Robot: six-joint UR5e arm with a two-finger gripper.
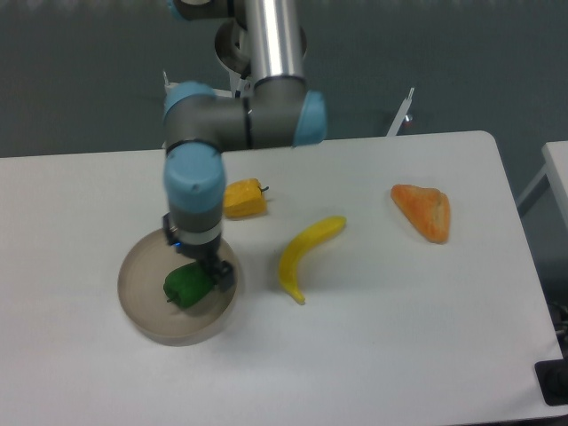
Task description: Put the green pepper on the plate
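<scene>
While the arm stands over the left part of the table (382, 355), the gripper (202, 272) hangs directly above the plate (142, 311), its fingers showing beside the green pepper (186, 285), which it has let go. That pepper lies inside the plate's rim, toward the right of the dish's middle, with its upper right edge tucked under the tool and seemingly touching it. Judged from this layout, the step in hand is the release and withdrawal. To do it well, the jaws should part fully before any lift, and the lift should run straight up, since a sideways drag could roll the rounded, glossy pepper toward the low rim and over it. A short pause after opening would let the lumpy body settle on the flat floor of the dish. Beside the plate's far right edge sits the yellow-orange pepper (242, 199); the banana (306, 252) lies to the right, and the orange wedge (424, 211) is well apart at far right, none in the way of a vertical exit.
</scene>
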